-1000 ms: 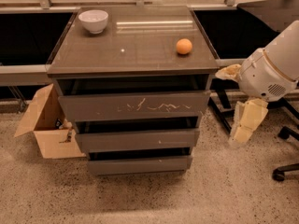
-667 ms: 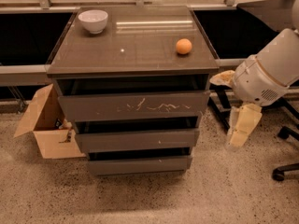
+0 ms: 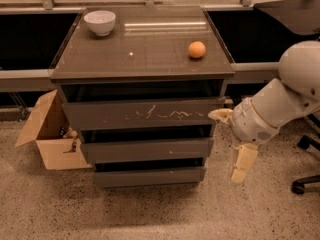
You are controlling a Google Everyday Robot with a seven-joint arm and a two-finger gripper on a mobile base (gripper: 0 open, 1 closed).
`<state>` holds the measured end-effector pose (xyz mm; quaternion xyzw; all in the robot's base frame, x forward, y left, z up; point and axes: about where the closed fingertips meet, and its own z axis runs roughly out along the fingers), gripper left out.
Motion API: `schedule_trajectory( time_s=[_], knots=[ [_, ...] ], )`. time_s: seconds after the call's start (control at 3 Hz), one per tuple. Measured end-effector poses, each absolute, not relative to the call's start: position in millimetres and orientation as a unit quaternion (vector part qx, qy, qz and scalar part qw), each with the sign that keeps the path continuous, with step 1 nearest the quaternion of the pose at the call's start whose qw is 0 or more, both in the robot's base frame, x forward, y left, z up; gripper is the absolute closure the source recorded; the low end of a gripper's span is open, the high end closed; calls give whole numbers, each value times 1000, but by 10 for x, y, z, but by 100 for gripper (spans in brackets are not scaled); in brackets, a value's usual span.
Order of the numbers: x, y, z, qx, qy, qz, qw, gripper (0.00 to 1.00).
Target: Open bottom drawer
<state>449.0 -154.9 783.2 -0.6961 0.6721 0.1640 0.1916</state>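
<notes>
the gripper (image 3: pixel 233 140) hangs just beside the right edge of the cabinet (image 3: pixel 142 59) with its jaws spread wide; one cream finger (image 3: pixel 220 115) is near the corner of the scratched top drawer (image 3: pixel 145 114), and the other points down toward the floor. behind it the white arm (image 3: pixel 280 106) slants up and right to a rounded joint, with a chair base (image 3: pixel 305 184) nearby; a bowl (image 3: pixel 99 22) and an orange (image 3: pixel 197 49) sit on the cabinet, and a cardboard box (image 3: pixel 47 134) stands at its left. the bottom drawer (image 3: pixel 149 176) is lowest, under the middle drawer (image 3: pixel 147 150); its front faces the camera and its long axis runs left to right.
</notes>
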Motion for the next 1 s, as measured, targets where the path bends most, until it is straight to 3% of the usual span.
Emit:
schedule_trajectory(
  time_s=[1.0],
  knots=[
    [4609, -1436, 7233, -708, 646, 179, 222, 0]
  ],
)
